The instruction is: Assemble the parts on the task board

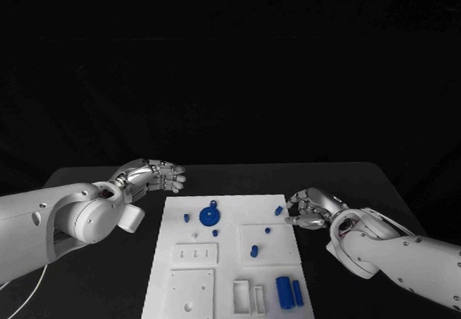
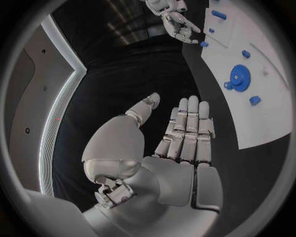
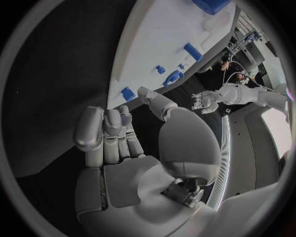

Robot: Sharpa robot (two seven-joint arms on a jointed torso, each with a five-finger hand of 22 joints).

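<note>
The white task board (image 1: 236, 264) lies in the middle of the black desk (image 1: 344, 181), between the two hands; no writing can be read on it. On its far half sits a blue gear (image 1: 209, 216) with a small blue peg (image 1: 187, 218) just beside it. Other blue parts lie apart: one at the far right corner (image 1: 277, 209), one mid-board (image 1: 255, 251), and two long cylinders (image 1: 289, 291) side by side near the front right. The left hand (image 1: 152, 175) hovers off the board's far left corner, its fingers (image 2: 188, 129) straight and pressed together, holding nothing. The right hand (image 1: 311, 209) hangs at the board's right edge, fingers (image 3: 110, 136) loosely curled and empty
</note>
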